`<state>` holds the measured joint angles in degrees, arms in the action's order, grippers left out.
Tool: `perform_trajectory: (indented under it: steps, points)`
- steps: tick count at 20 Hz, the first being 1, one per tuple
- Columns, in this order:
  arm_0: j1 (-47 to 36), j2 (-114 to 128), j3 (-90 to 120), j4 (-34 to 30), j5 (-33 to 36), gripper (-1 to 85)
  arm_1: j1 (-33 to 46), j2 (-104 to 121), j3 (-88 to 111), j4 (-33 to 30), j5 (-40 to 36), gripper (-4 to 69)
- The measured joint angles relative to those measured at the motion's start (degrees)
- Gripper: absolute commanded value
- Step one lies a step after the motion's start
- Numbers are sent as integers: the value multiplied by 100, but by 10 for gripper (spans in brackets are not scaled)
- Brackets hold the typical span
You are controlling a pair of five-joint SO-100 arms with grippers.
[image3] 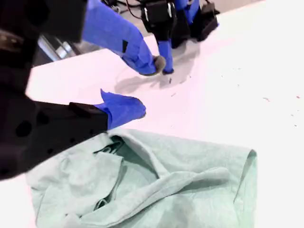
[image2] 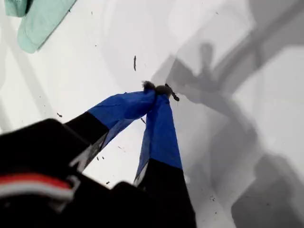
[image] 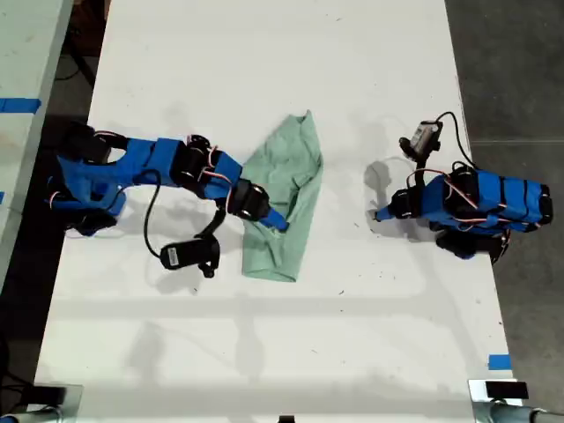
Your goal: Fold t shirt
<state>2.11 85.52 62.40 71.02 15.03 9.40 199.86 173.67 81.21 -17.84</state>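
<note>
Second gripper (image3: 149, 85): jaws apart, nothing between them. Lower blue fingertip (image3: 122, 108) sits at the t shirt's (image3: 156, 185) edge; can't tell if it touches. In the exterior view this gripper (image: 273, 220) is over the lower half of the shirt (image: 286, 189), its arm coming in from 9 o'clock.

First gripper (image2: 159, 90): tips pressed together, holding nothing, over bare white table (image2: 247, 142). In the exterior view it (image: 381, 214) is at 3 o'clock from the shirt, well apart.

Shirt is bunched and wrinkled, a narrow strip running 12 to 6 o'clock near the table's (image: 264, 53) centre.
</note>
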Motion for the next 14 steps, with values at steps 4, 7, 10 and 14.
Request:
perform_trajectory:
  steps: [4,7,10,14]
  points:
    - [-413,2048,1538,404,-800,-2,0,0,0,0,0,-19]
    - [-932,4491,4052,-220,-1134,-2,0,0,0,0,0,-19]
    - [-1230,7752,7321,-1230,-1371,-3,0,0,0,9,0,-19]
    - [-1318,11540,11215,-1863,-1679,-3,0,0,0,9,0,-19]
